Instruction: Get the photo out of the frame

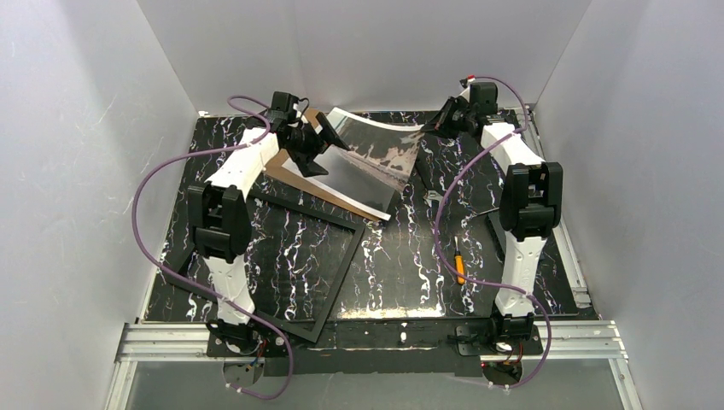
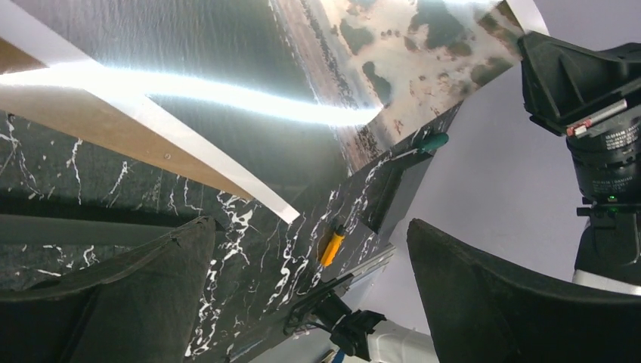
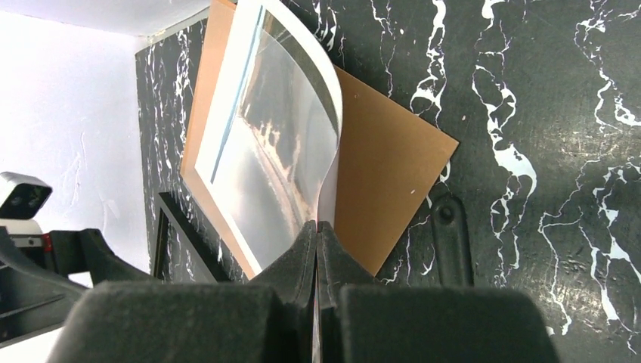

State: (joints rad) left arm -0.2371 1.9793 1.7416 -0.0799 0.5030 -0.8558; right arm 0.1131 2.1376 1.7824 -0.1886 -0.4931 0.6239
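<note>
The photo (image 1: pixel 371 162) is a glossy landscape print, curled up off the brown backing board (image 1: pixel 289 173) at the back of the table. My right gripper (image 1: pixel 425 128) is shut on the print's far right edge, and in the right wrist view that gripper (image 3: pixel 317 227) pinches the white border of the photo (image 3: pixel 264 144) above the board (image 3: pixel 385 166). My left gripper (image 1: pixel 318 152) hangs open over the print's left side, holding nothing; its fingers (image 2: pixel 113 295) frame bare table below the photo (image 2: pixel 227 60). The black frame (image 1: pixel 352 256) lies flat, apart, nearer the arms.
An orange-handled screwdriver (image 1: pixel 458 260) lies right of centre, also in the left wrist view as the screwdriver (image 2: pixel 331 246). A flat black tool (image 3: pixel 446 234) lies beside the board's corner. A green-handled tool (image 2: pixel 432 141) sits near the table's right edge. White walls enclose three sides.
</note>
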